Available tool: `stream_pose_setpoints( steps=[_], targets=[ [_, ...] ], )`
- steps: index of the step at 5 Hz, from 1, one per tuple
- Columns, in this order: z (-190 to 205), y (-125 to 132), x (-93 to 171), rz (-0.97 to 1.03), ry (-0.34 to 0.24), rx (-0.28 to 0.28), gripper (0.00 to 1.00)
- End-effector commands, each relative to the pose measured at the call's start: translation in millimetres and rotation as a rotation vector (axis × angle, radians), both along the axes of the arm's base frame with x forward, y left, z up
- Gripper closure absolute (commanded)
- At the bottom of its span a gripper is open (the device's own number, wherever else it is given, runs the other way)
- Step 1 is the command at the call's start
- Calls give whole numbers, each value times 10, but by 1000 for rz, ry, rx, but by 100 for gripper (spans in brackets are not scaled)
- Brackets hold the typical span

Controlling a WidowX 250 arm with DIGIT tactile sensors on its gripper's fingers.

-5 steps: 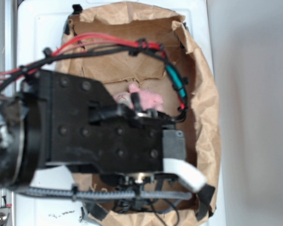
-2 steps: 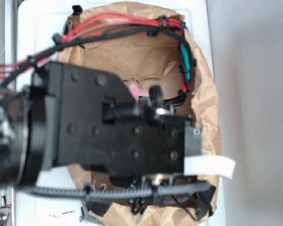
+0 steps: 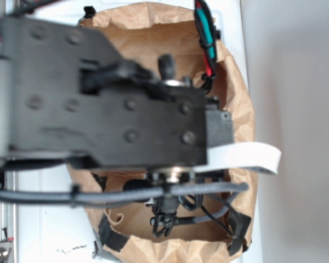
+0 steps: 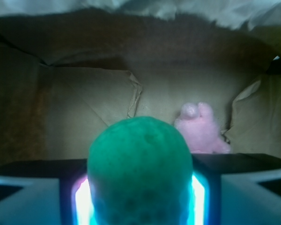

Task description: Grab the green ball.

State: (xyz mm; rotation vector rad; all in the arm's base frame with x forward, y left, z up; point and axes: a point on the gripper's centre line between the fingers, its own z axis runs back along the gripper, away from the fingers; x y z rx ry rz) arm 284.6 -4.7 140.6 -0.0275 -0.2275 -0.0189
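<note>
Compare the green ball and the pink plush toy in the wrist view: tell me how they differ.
The round, matte dark-green ball sits between the gripper fingers, close to the camera; the pink plush bunny lies loose on the brown paper box floor behind it. The ball is smooth-outlined and spherical; the bunny is lumpy, with two ears up. Only the bunny looks soft and fuzzy; both are inside the same box.

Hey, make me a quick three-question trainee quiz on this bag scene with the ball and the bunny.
1. True or false: the gripper holds the green ball.
2. Which toy lies on the bag floor behind the ball? A) pink bunny B) yellow duck C) red car
3. Fill in: the exterior view is mostly blocked by the robot's black ____.

Key: 1 true. 2 A, the pink bunny. 3 arm.
</note>
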Motion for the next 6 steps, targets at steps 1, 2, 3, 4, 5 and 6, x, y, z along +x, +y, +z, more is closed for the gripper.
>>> stream_pose_setpoints(
  steps=[1,2,3,4,5,6],
  targets=[
    [550,61,-33,-38,-134,44,100],
    [679,108,-63,-40,-106,56,100],
    [644,102,-73,-58,-61,121,100],
    [678,151,-94,-56,-12,138,100],
    [677,180,-94,-60,-23,118,100],
    [664,192,-102,-52,-22,100,100]
  ],
)
